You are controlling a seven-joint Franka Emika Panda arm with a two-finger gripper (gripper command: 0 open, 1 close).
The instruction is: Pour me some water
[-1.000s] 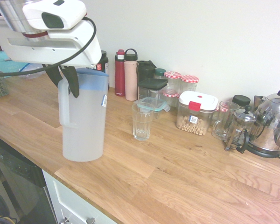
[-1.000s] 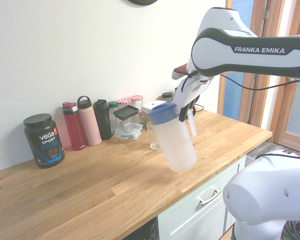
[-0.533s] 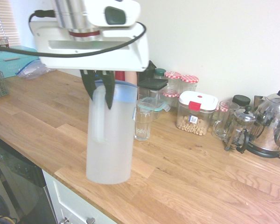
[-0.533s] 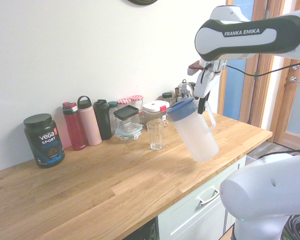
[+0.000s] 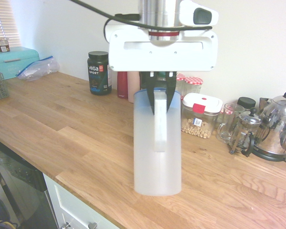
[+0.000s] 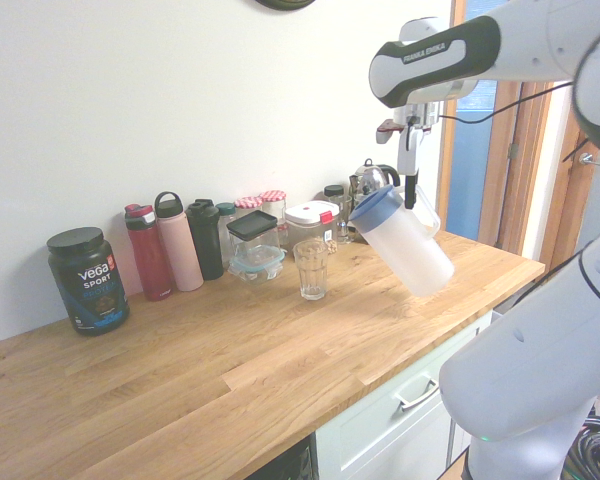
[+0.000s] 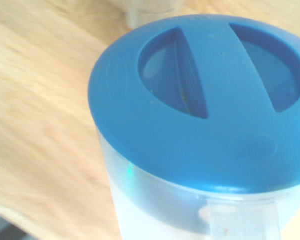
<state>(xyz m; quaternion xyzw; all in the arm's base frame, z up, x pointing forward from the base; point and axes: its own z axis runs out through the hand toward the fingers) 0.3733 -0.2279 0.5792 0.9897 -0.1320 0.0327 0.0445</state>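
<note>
A translucent water pitcher with a blue lid hangs above the wooden counter. My gripper is shut on its handle from above. In the second exterior view the pitcher is tilted, its lid end leaning toward the empty drinking glass, which stands on the counter a short way to its left. The gripper sits at the pitcher's upper rim there. The pitcher hides the glass in the first exterior view. No water shows leaving the pitcher.
Along the wall stand a black Vega tub, red and pink bottles, jars, a white-lidded food container, a glass mug, a French press and a steel kettle. A teal box sits far left.
The arm has carried the pitcher sideways toward the kettle end and tilted it further. It now covers the glass in the first exterior view.
</note>
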